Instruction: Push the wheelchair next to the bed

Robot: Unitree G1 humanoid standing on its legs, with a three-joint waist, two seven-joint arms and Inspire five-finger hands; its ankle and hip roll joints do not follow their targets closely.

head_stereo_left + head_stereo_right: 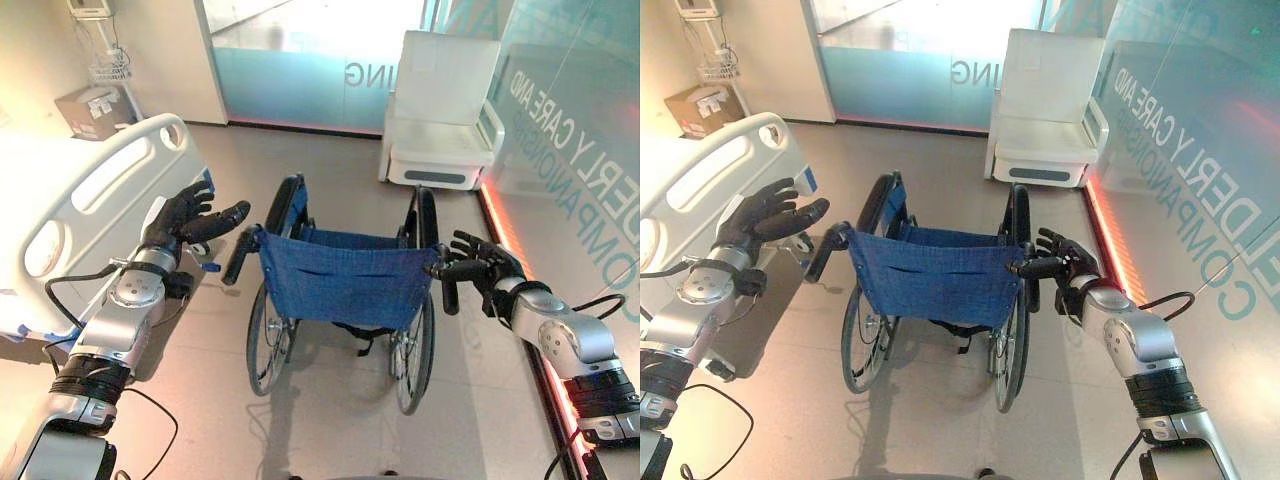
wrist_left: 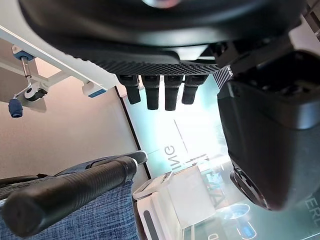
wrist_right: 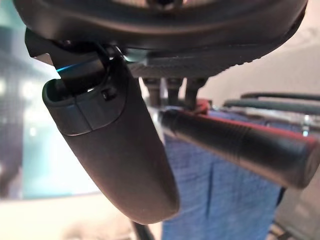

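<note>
Wheelchair (image 1: 340, 290) mid-floor, seen from behind: blue fabric backrest (image 1: 345, 275), two large spoked wheels, black frame. Stands just right of the bed (image 1: 70, 220), a strip of bare floor between them; not touching.

Left push handle (image 1: 240, 256): black ribbed grip, angled out and down from the backrest's upper left corner. Right push handle (image 1: 1038, 267): same kind, at the backrest's upper right corner.

Left hand (image 1: 185, 218) raised between the bed's white side rail (image 1: 120, 175) and the left push handle. Fingers extended and spread, holding nothing; fingertips near the handle's upper end, small gap visible in both eye views. Left wrist view: fingers (image 2: 153, 92) straight in a row, handle (image 2: 70, 190) lying apart below them, no contact.

Right hand (image 1: 1072, 262) at the right push handle. Fingers extended and spread, not bent about the grip; right wrist view shows the handle (image 3: 240, 145) passing between thumb (image 3: 120, 150) and fingers (image 3: 172, 90), close alongside, but the hand is not closed on it.

Surroundings: white armchair (image 1: 445, 110) against the frosted glass wall (image 1: 580, 150) beyond the wheelchair, well apart from it. Cardboard box (image 1: 92, 112) on the floor by the far wall, beyond the bed's end. Glossy beige floor (image 1: 330, 430).
</note>
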